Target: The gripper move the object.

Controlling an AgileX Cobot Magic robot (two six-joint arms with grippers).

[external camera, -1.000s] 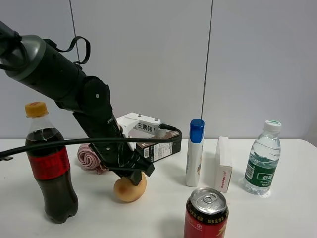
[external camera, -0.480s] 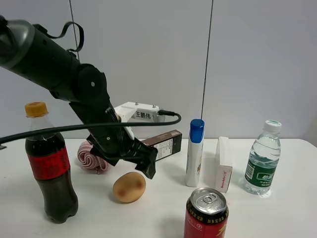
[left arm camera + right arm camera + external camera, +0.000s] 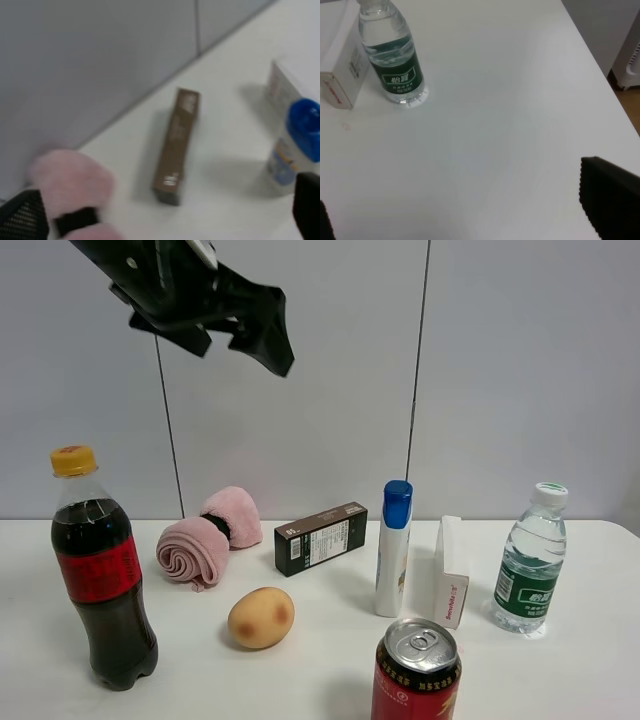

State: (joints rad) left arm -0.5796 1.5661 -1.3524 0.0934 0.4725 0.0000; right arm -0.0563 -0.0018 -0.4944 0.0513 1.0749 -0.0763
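on the white table — one peach-like object, lying with its long axis across the view, in front of the pink towel.
two bottles — cola nearly full of dark liquid, water clear; one red can, top sealed. left gripper hangs high, spread and empty; right gripper's fingers spread, empty.
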